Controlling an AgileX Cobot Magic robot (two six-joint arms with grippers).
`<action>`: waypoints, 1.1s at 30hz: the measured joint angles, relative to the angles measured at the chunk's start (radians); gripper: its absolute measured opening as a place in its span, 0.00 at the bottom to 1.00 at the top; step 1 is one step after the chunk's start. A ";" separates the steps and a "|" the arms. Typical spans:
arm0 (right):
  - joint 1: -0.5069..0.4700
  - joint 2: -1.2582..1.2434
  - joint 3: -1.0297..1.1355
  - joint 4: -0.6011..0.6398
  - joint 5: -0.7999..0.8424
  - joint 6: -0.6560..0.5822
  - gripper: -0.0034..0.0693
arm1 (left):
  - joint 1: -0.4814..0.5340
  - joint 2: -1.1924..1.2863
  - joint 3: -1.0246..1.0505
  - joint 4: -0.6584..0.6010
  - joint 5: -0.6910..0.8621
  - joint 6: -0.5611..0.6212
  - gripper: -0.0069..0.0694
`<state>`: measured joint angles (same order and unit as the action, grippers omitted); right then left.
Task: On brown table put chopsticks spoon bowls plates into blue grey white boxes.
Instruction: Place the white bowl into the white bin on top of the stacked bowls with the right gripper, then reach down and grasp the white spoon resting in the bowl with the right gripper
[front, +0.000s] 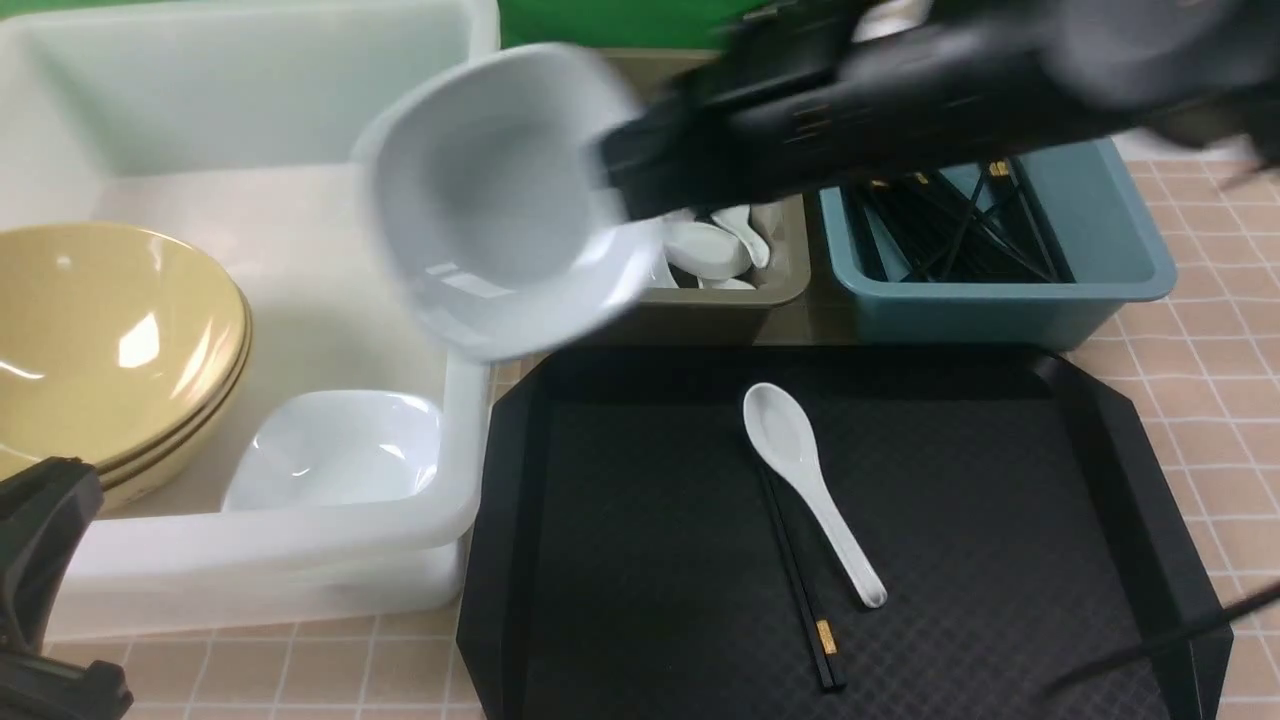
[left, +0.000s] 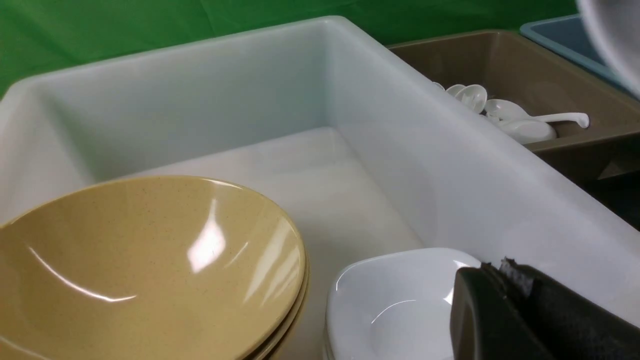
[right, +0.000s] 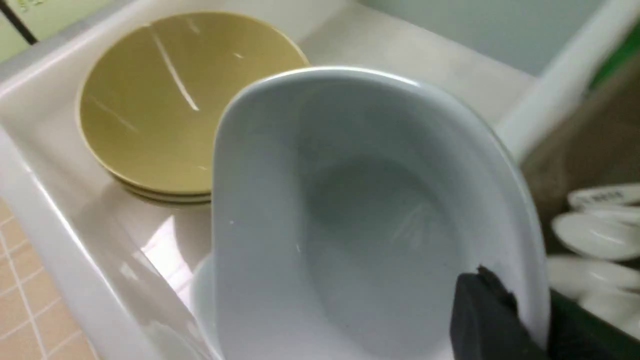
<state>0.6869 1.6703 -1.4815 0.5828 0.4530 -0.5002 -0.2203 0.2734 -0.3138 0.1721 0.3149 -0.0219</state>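
Fingers of my left gripper (front: 55, 500) sit pressed together and empty, parked low beside the white tub (front: 250, 100). In it the bowls (front: 100, 340) are stacked, with one plate (front: 340, 450) next to them. My right gripper (front: 615, 190) pinches a second plate (front: 490, 200) by its rim, tilted, above the tub's right wall (bound for its twin, I judge). Further right, one spoon (front: 800, 470) and a pair of chopsticks (front: 800, 590) wait on the black tray (front: 1100, 450).

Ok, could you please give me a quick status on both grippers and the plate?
Left gripper shut, empty. Right gripper shut on plate, airborne over rim of white tub. Spoon, chopsticks on tray; nothing blocking.
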 joint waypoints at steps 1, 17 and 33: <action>0.036 0.045 -0.026 0.004 -0.033 -0.013 0.14 | 0.000 0.000 0.000 0.000 0.000 0.000 0.08; 0.142 0.345 -0.183 0.017 -0.047 -0.108 0.55 | 0.000 0.000 0.000 0.012 0.001 0.000 0.08; -0.203 -0.015 0.154 -0.356 0.457 0.198 0.68 | 0.000 0.000 0.000 0.012 0.001 -0.007 0.08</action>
<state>0.4843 1.6554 -1.3271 0.2271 0.9097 -0.3026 -0.2203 0.2734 -0.3138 0.1838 0.3157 -0.0284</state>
